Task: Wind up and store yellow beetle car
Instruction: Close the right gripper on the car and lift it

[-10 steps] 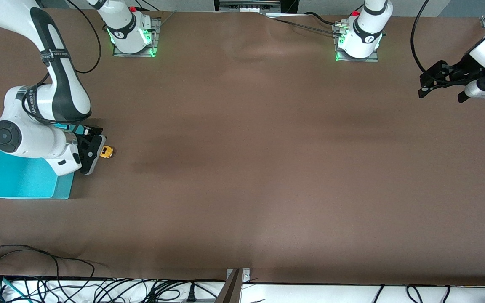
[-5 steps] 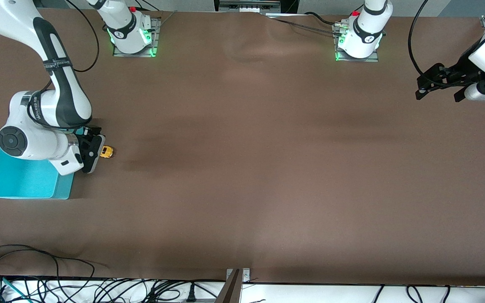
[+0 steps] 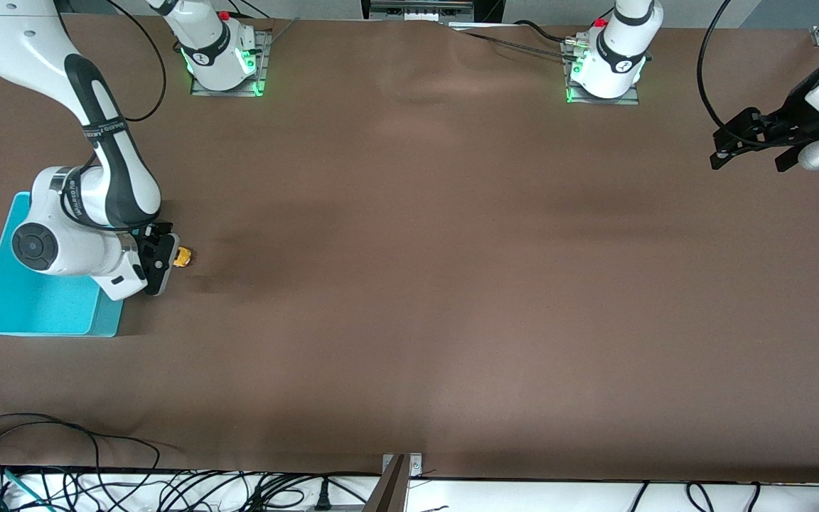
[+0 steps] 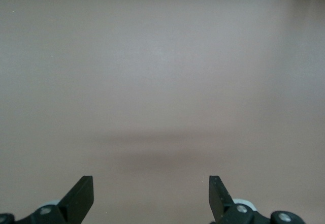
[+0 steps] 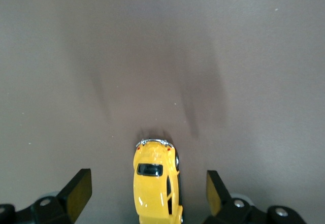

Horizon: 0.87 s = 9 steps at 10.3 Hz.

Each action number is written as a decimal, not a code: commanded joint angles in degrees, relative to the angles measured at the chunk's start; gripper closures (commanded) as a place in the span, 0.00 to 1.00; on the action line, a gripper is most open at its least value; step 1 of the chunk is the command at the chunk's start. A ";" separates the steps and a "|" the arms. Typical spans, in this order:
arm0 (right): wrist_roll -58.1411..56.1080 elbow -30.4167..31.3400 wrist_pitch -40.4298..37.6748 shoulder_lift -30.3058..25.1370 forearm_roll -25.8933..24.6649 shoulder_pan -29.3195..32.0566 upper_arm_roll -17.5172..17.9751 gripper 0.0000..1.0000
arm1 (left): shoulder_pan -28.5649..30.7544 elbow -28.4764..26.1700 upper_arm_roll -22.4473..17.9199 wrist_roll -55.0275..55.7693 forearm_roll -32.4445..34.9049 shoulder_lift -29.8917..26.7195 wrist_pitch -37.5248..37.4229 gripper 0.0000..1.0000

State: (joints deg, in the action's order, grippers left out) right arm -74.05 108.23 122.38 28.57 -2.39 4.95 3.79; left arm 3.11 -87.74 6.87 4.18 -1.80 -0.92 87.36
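Note:
The yellow beetle car stands on the brown table beside the turquoise bin, at the right arm's end of the table. My right gripper is low over the car and open. Its fingers stand on either side of the car's body with a gap on each side. In the front view the hand covers part of the car. My left gripper waits open and empty above bare table at the left arm's end.
The bin's open floor shows nothing in it, though the right arm's wrist hangs over part of it. Cables run along the table edge nearest the front camera. A metal bracket sits at the middle of that edge.
The right arm has swung in and brought its hand farther over the car, which has not moved. The left gripper has stayed nearly still in the air.

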 commanded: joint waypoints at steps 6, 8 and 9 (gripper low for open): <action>-2.32 6.28 7.42 0.08 -4.64 0.32 -0.01 0.00 | -0.30 1.70 1.92 0.04 -0.83 0.13 -2.02 0.00; -4.94 6.38 9.35 0.69 -6.48 0.32 -1.76 0.00 | -0.39 1.70 2.00 0.04 -0.83 0.22 -2.02 0.00; -6.26 6.38 10.15 1.22 -6.49 0.32 -2.46 0.00 | -0.39 1.70 2.00 0.04 -0.83 0.30 -2.02 0.00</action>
State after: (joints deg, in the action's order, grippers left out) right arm -77.82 113.95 130.54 29.28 -7.97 4.99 2.19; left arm 2.76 -87.22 8.90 4.18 -1.81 -0.93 86.56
